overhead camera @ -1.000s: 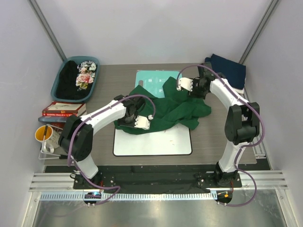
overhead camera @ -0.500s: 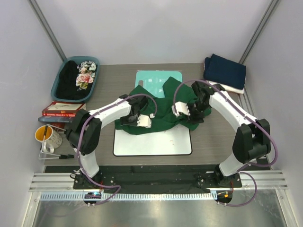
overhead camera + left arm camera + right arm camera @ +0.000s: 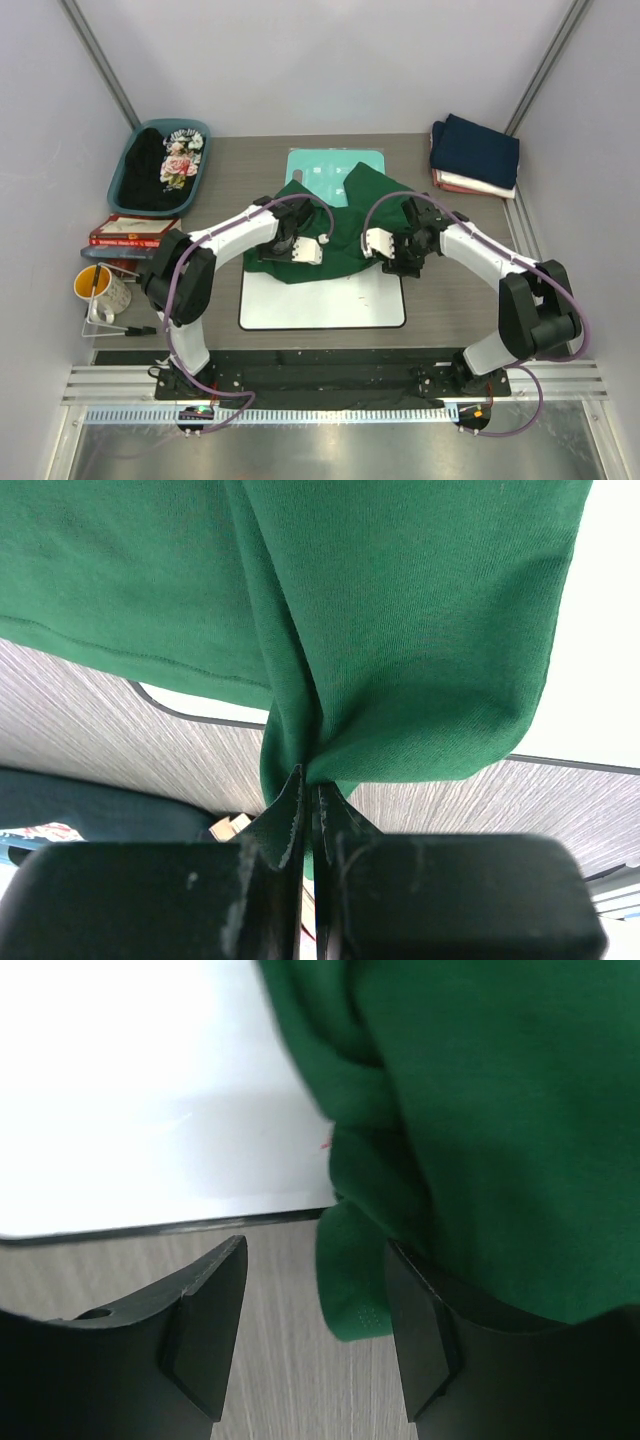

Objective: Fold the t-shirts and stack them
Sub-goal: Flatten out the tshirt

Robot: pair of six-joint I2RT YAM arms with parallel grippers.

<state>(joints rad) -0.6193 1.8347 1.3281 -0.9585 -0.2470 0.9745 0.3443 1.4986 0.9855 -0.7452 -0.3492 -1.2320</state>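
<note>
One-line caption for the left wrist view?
Left gripper shut on a bunched fold of the dark green t-shirt, over the whiteboard and woodgrain table.

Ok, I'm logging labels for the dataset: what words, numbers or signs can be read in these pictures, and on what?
Nothing reads clearly.
Red book cover: pale lettering, too small to read.
Teal board: faint pale marks, too blurred.
Whiteboard: tiny red mark, not legible.
</note>
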